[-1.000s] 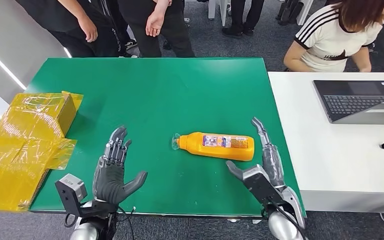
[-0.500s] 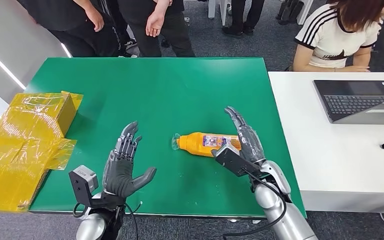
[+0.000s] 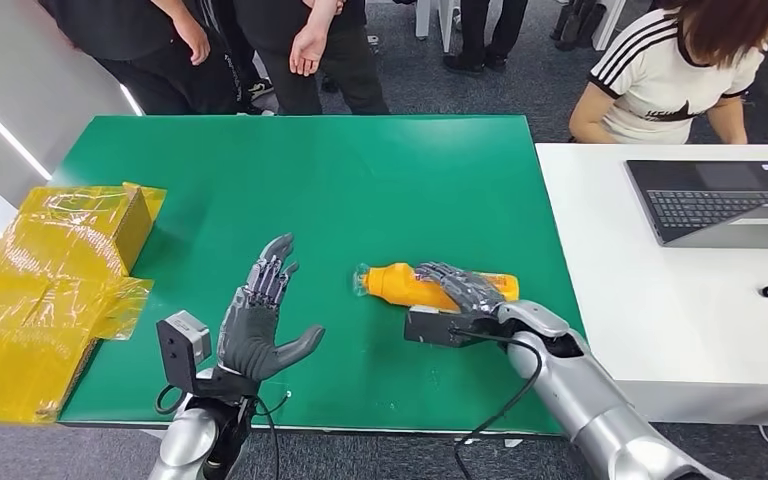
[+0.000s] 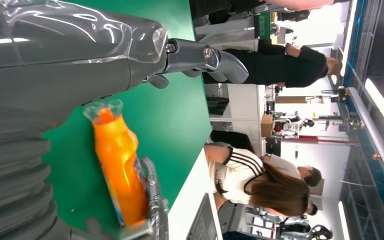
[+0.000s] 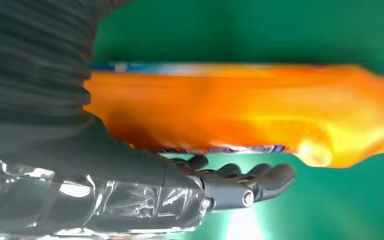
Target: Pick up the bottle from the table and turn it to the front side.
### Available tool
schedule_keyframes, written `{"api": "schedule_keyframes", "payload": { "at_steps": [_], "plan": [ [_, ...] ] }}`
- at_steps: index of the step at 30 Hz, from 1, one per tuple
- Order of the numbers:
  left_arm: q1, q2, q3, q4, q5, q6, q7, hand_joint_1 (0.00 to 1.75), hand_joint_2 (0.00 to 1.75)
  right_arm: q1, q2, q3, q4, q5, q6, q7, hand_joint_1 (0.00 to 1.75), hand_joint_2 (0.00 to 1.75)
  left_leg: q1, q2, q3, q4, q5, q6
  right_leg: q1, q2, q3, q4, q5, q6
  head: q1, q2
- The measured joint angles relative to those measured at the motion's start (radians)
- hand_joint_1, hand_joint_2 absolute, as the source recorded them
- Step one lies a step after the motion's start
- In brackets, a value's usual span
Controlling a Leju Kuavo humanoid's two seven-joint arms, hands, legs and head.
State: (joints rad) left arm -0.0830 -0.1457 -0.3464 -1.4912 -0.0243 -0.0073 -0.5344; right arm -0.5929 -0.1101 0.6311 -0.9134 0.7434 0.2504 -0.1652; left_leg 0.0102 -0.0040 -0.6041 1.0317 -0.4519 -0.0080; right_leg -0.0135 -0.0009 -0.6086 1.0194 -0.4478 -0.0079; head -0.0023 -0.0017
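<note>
An orange bottle (image 3: 392, 283) with a clear cap lies on its side on the green table (image 3: 360, 180), cap toward my left. My right hand (image 3: 460, 290) lies across the bottle's middle, fingers draped over its top. In the right wrist view the bottle (image 5: 240, 105) sits close against the palm, while the thumb (image 5: 245, 186) stands off from it with a gap. My left hand (image 3: 260, 320) hovers open, palm facing right, left of the cap with nothing in it. The left wrist view shows the bottle (image 4: 120, 170) lying flat beyond my left thumb (image 4: 200, 55).
A yellow taped box (image 3: 50, 270) sits at the table's left edge. A white table (image 3: 660, 300) with a laptop (image 3: 720, 200) adjoins on the right. Several people stand along the far edge, and one leans by the white table.
My right hand swung in from beside the bottle's base and came down across its middle. My left hand moved forward and a little toward the bottle. The bottle has hardly shifted.
</note>
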Motion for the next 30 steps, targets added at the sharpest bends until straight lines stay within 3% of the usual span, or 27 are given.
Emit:
{"api": "schedule_keyframes", "payload": {
  "at_steps": [14,22,30],
  "plan": [
    [-0.007,0.001,0.0,0.014,0.0,-0.001,0.006,0.0,1.75,-0.088,-0.067,0.075,0.106,-0.005,0.029,0.007,0.0,1.75,0.0,-0.001,0.0,0.0,0.0,0.0,0.0,-0.001,0.0,0.0,0.0,0.0,0.0,0.0],
    [0.005,0.009,0.001,0.014,-0.015,0.039,-0.008,0.0,1.75,-0.065,-0.147,0.119,0.031,-0.017,0.02,0.02,0.0,1.75,0.0,-0.001,0.0,0.0,0.0,0.0,0.0,-0.001,0.0,0.0,0.0,0.0,0.0,0.0],
    [0.035,0.012,0.003,0.013,-0.013,0.045,-0.012,0.0,1.75,-0.047,-0.171,0.142,-0.016,-0.023,0.013,0.05,0.0,1.75,0.0,0.0,0.0,0.0,0.0,0.0,0.0,0.0,0.0,0.0,0.0,0.0,0.0,0.0]
  ]
}}
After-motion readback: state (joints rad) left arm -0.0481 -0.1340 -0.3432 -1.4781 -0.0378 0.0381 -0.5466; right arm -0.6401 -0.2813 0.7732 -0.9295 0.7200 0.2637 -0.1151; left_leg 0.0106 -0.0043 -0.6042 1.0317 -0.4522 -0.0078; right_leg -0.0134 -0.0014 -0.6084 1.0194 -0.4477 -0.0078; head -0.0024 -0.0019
